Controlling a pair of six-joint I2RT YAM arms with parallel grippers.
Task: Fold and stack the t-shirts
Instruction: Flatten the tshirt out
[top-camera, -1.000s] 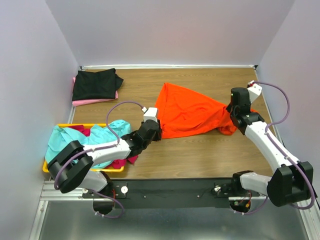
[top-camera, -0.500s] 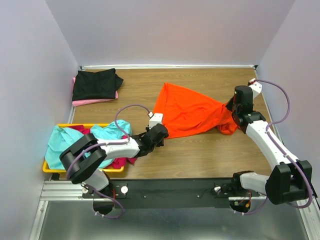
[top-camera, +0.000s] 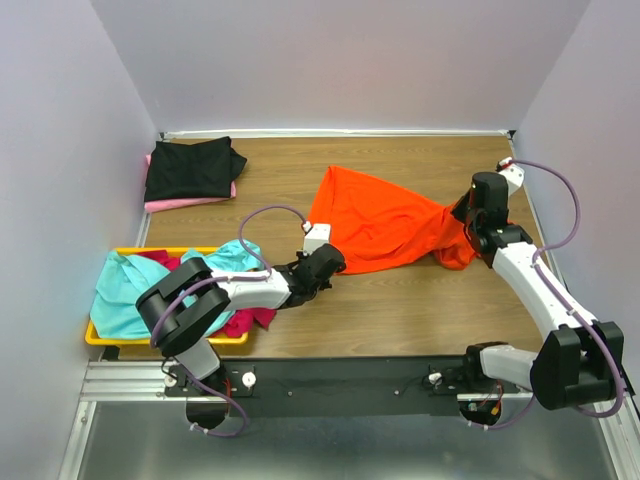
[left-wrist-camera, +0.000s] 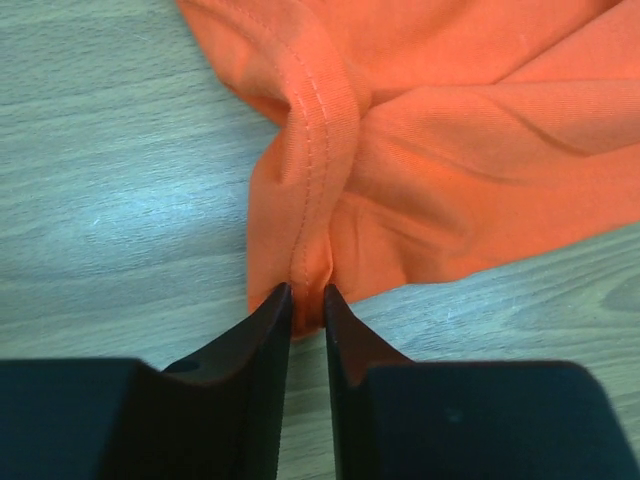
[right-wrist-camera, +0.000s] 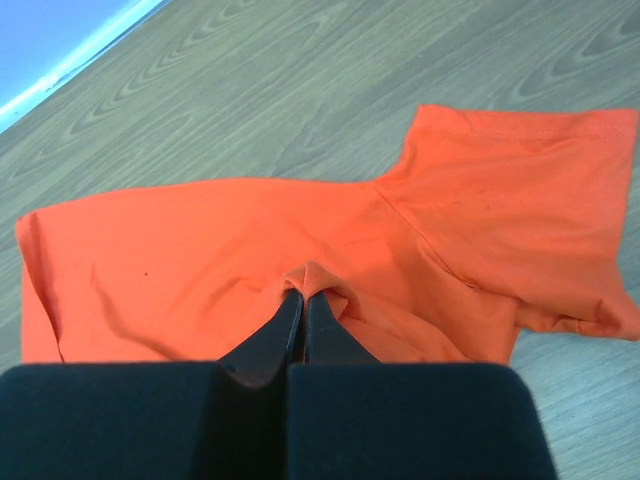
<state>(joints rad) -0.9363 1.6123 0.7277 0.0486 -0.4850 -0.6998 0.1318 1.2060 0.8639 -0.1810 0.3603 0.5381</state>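
Top view: fixed camera high above and behind the arms (top-camera: 530, 280), facing down and forward, far enough back to take in the whole table (top-camera: 400, 320), with the orange shirt (top-camera: 385, 225) near mid-frame. Left wrist view: very close, looking steeply down past the left gripper (left-wrist-camera: 305, 300) at the shirt's near-left edge. Right wrist view: close, looking obliquely past the right gripper (right-wrist-camera: 303, 300) across the shirt from its right end. All three views share the shirt.

Bright, even light from above, soft faint shadows, pale glare patch on the surface (left-wrist-camera: 110, 215) in the left wrist view, crisp stitching on the orange t-shirt (left-wrist-camera: 450, 130), left end effector (left-wrist-camera: 305, 293) near-black, detailless.
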